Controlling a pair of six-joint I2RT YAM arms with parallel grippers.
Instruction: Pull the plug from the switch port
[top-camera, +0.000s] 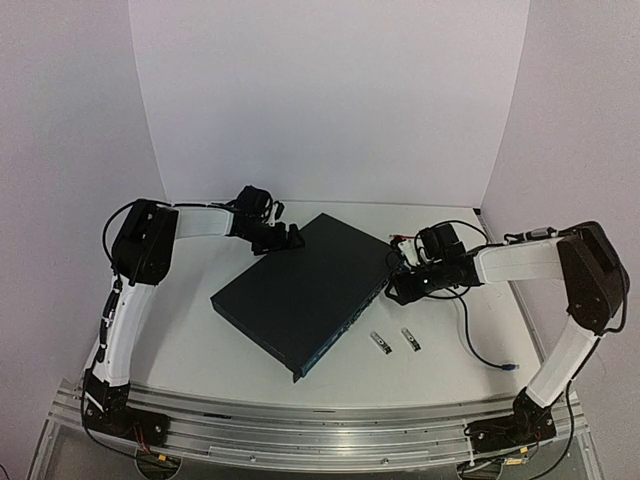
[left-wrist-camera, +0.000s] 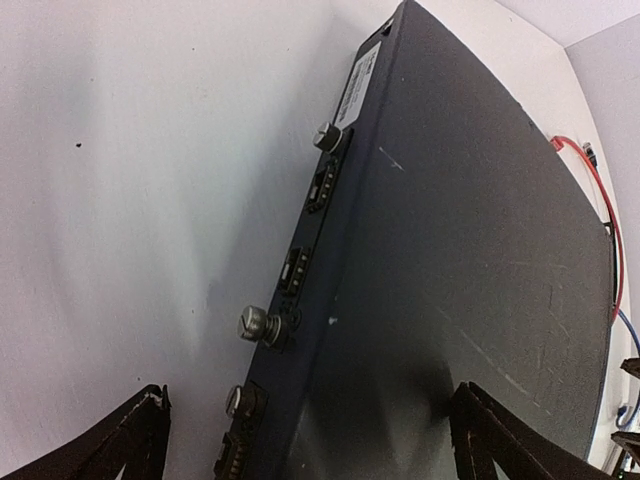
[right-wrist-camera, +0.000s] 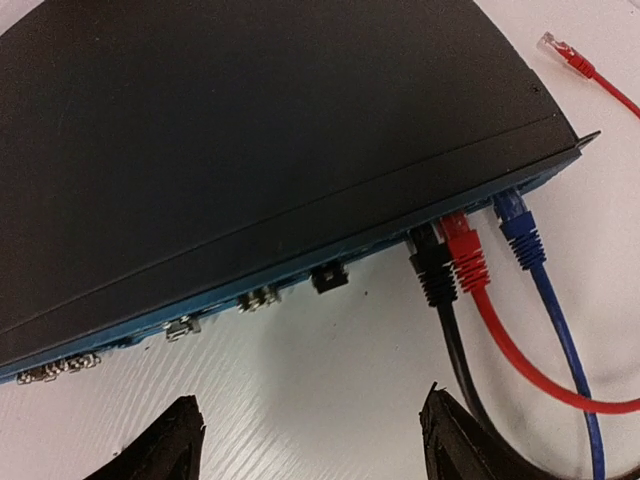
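The switch (top-camera: 300, 290) lies flat and at an angle in the middle of the table, a dark box with a blue port face (right-wrist-camera: 300, 275). Three plugs sit side by side in ports near its far right end: black (right-wrist-camera: 432, 262), red (right-wrist-camera: 465, 250) and blue (right-wrist-camera: 520, 232). My right gripper (right-wrist-camera: 310, 445) is open, a short way in front of the port face and just left of the black cable, holding nothing. My left gripper (left-wrist-camera: 310, 440) is open at the switch's rear edge (left-wrist-camera: 300, 270), one finger over the table and one over the lid.
A loose red cable end with a clear connector (right-wrist-camera: 560, 48) lies beyond the switch's corner. Two small metal modules (top-camera: 380, 342) (top-camera: 411, 339) rest on the table in front of the switch. A dark cable with a blue tip (top-camera: 510, 368) trails to the right. White walls enclose the back.
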